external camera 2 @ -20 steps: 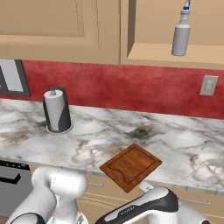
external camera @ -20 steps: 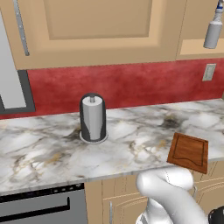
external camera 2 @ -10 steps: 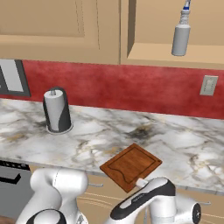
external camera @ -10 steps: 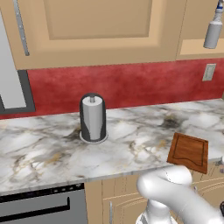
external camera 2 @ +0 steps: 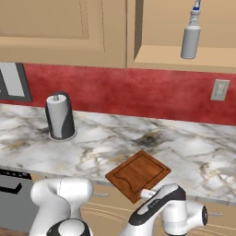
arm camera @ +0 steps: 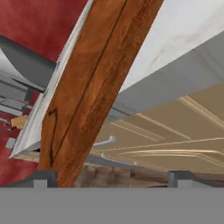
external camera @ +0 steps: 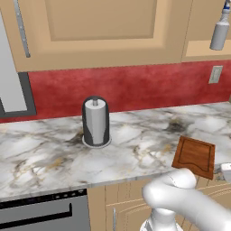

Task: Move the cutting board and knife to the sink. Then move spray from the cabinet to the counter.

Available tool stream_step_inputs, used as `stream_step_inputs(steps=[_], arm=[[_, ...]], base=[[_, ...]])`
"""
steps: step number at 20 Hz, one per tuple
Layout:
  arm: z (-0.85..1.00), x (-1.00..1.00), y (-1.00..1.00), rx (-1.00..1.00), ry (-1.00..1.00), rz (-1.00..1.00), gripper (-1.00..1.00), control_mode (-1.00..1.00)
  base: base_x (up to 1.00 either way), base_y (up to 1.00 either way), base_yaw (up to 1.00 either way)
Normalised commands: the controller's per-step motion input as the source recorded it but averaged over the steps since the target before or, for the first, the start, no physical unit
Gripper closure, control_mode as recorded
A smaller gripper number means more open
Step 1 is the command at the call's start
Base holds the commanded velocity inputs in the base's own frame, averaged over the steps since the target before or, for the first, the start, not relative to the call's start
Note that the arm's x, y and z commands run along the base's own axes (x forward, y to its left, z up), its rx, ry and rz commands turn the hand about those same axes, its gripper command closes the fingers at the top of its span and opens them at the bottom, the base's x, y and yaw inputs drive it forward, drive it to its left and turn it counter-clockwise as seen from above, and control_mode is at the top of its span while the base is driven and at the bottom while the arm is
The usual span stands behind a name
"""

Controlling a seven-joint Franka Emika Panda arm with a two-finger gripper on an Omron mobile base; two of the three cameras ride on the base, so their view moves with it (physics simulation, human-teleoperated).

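The reddish-brown cutting board (external camera 2: 138, 174) lies on the marble counter (external camera 2: 92, 147), its near corner jutting past the front edge. It also shows at the right of the left base view (external camera: 195, 155). My gripper (arm camera: 113, 178) is open, low in front of the counter edge and looking up along the cutting board (arm camera: 92, 87). The board's corner reaches between the fingers, close by the left one. The grey spray (external camera 2: 191, 37) stands upright on the cabinet ledge (external camera 2: 184, 57) and is seen again (external camera: 220, 31). Knife and sink are out of view.
A paper towel roll on a dark stand (external camera: 95, 121) stands mid-counter, left of the board. Behind the counter runs a red wall with an outlet (external camera 2: 220, 90). Tan drawer fronts with metal handles (arm camera: 105, 142) sit under the counter edge. My arm (external camera 2: 159, 205) rises just in front of the board.
My arm has risen a little toward the front edge of the counter near the board. Board, spray and towel roll have stayed put.
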Motion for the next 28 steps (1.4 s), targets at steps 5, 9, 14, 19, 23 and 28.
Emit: stream_step_inputs(steps=[5, 9, 14, 19, 23, 28], arm=[[0.05, -0.08, -0.23, 0.17, 0.00, 0.08, -1.00, -1.00], [0.02, 0.03, -0.02, 0.12, 0.00, 0.01, -1.00, -1.00], [0.00, 0.25, 0.23, 0.02, 0.00, 0.00, -1.00, -1.00], [0.00, 0.20, 0.33, 0.00, 0.00, 0.00, -1.00, -1.00], [0.00, 0.00, 0.24, 0.00, 0.00, 0.00, -1.00, -1.00], [0.00, 0.00, 0.29, 0.00, 0.00, 0.00, -1.00, -1.00]], base=[[0.00, 0.00, 0.00], [0.00, 0.00, 0.00], [0.00, 0.00, 0.00], [0.00, 0.00, 0.00], [0.00, 0.00, 0.00], [0.00, 0.00, 0.00]])
